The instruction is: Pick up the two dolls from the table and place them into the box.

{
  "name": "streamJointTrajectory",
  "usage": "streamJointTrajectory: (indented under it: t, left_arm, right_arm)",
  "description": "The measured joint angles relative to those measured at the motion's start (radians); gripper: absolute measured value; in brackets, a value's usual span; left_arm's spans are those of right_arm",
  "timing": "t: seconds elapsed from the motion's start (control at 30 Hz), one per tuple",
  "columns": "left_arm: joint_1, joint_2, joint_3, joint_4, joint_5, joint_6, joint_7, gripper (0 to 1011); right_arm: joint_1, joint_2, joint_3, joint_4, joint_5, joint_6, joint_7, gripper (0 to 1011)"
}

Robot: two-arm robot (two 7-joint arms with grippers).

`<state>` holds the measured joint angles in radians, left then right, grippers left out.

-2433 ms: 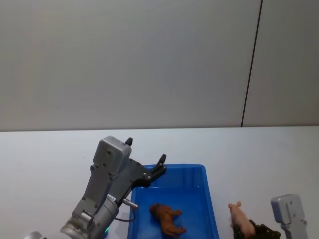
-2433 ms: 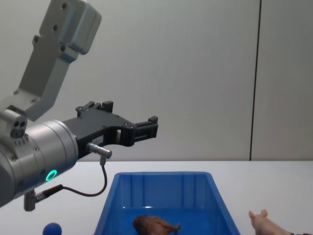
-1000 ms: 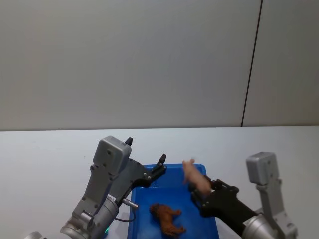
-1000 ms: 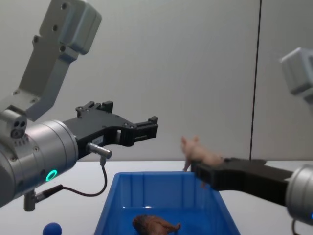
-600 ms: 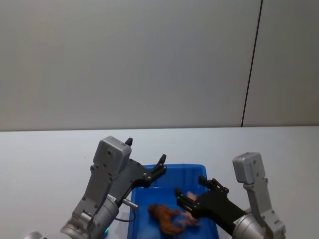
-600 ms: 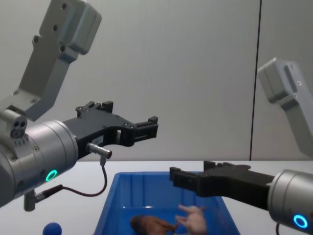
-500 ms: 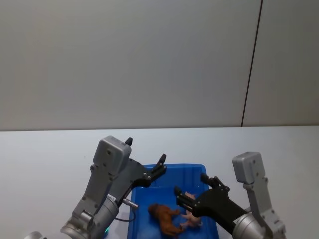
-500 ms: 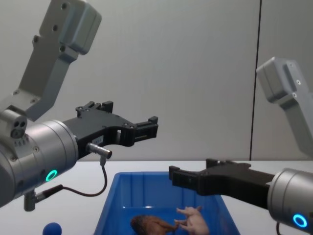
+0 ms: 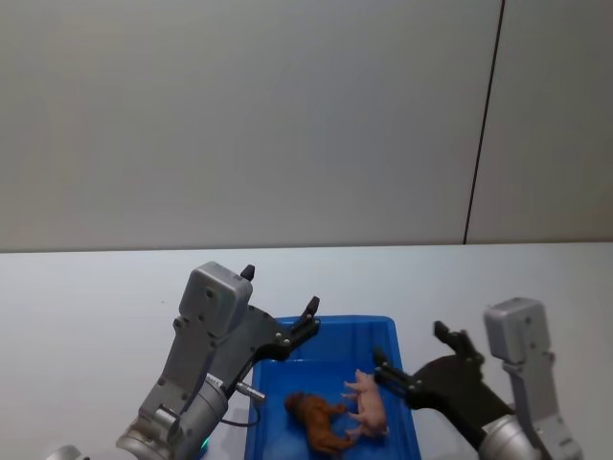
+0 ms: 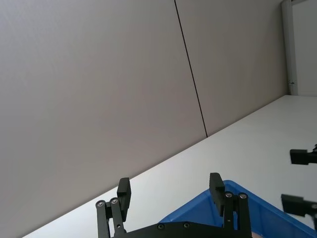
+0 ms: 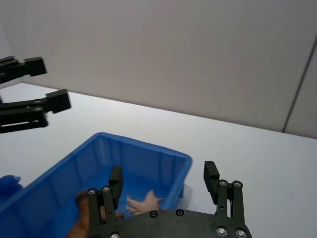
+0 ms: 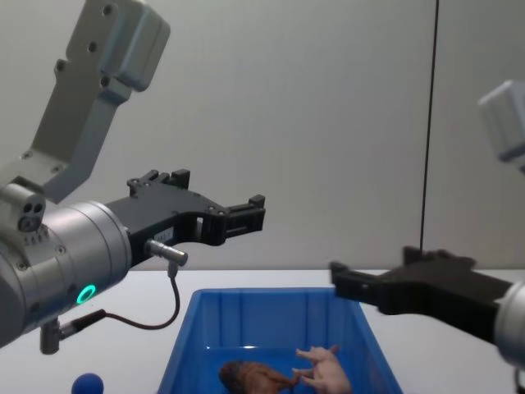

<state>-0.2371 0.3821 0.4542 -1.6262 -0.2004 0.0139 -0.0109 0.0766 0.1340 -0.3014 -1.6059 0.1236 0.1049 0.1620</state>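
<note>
**Box:** rectangular bright blue plastic bin with ribbed walls (image 9: 364,331) (image 12: 271,316) (image 11: 143,158) (image 10: 267,208), standing on the flat white worktop (image 9: 96,307) in front of the robot. Position unchanged throughout.

**Doll 1:** small reddish-brown soft animal figure (image 9: 316,422) (image 12: 250,377), lying on the bin floor, left of centre. It has stayed put since 2.4 s ago.

**Doll 2:** small pale pink pig-like soft figure (image 9: 369,410) (image 12: 324,371) (image 11: 143,202), lying on the bin floor just right of the brown one, touching or nearly touching it. It lay on the worktop right of the bin 2.4 s ago and was held above the bin 1.0 s ago. It has rested where it now lies since 0.5 s ago.

**Right gripper** (image 9: 410,345) (image 12: 385,271) (image 11: 163,171): jaws wide apart, holding nothing. It was over the bin interior 0.5 s ago and has drawn back to the right. It now hangs above the bin's right rim, clear of both dolls.

**Left gripper** (image 9: 280,290) (image 12: 209,193) (image 10: 170,183): jaws wide apart, holding nothing, raised above the bin's far left corner. No change from any earlier frame.

**Other item:** small blue ball (image 12: 88,384), on the worktop left of the bin, where it was before.
</note>
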Motion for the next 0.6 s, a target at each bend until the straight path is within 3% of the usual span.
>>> streamJointTrajectory:
  t: [0.33, 0.6]
  left_arm:
    - [0.0, 0.0, 0.0, 0.0, 0.0, 0.0, 0.0, 1001]
    - [0.0, 0.0, 0.0, 0.0, 0.0, 0.0, 0.0, 1001]
  right_arm:
    - [-0.071, 0.042, 0.024, -0.07, 0.021, -0.023, -0.105, 1001]
    - [-0.101, 0.06, 0.035, -0.098, 0.033, -0.031, -0.146, 1001]
